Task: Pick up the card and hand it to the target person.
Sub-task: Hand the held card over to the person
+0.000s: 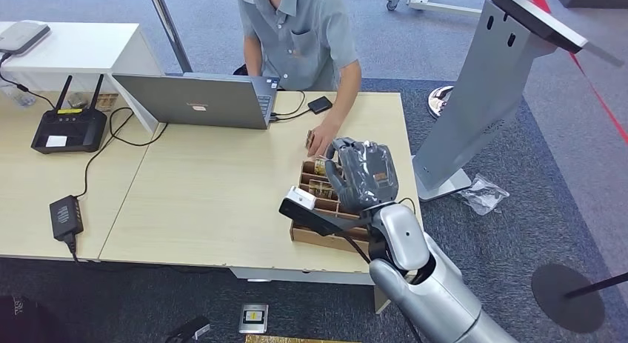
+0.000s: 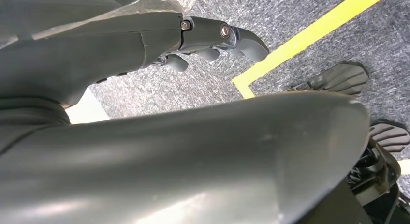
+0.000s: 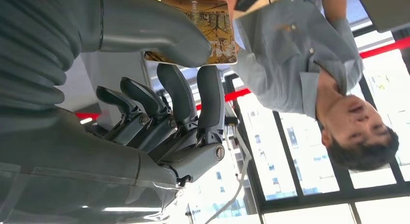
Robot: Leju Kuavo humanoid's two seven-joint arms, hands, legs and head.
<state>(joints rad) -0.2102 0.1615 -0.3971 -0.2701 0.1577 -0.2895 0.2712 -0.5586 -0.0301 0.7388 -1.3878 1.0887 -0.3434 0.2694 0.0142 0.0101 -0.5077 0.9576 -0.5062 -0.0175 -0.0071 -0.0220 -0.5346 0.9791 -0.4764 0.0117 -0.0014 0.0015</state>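
fig. handover, mid-task. in the head view my right hand [image 1: 363, 172] is raised above the card box [image 1: 326, 210] at the near right corner of the table [image 1: 207, 187], its back turned to the camera. in the right wrist view the card [image 3: 203, 28] is in the person's hand, beyond the thumb [image 3: 159, 33] and the fingers [image 3: 193, 98] of that hand, which curl up beneath it; most of the card's printed face stands free past the thumb. i judge the pick-up done: the card is out of the box and in the person's fingers.

the person [image 1: 300, 32] sits across the table behind the laptop [image 1: 196, 98], with a hand [image 1: 322, 139] reaching out just beyond the box, near my raised hand but, as far as i can tell, not touching it, and holding the card. in the right wrist view the person lies past the card's far edge.

my left hand [image 2: 212, 40] hangs at my side above the carpet [image 2: 300, 21], fingers curled in with nothing in them; i judge it has no part in this step.

what is left, in my judgement: draw my hand back from the person. the card itself is already with them. the pinch covers only one end of the card, so a slip during the reach is the main risk.
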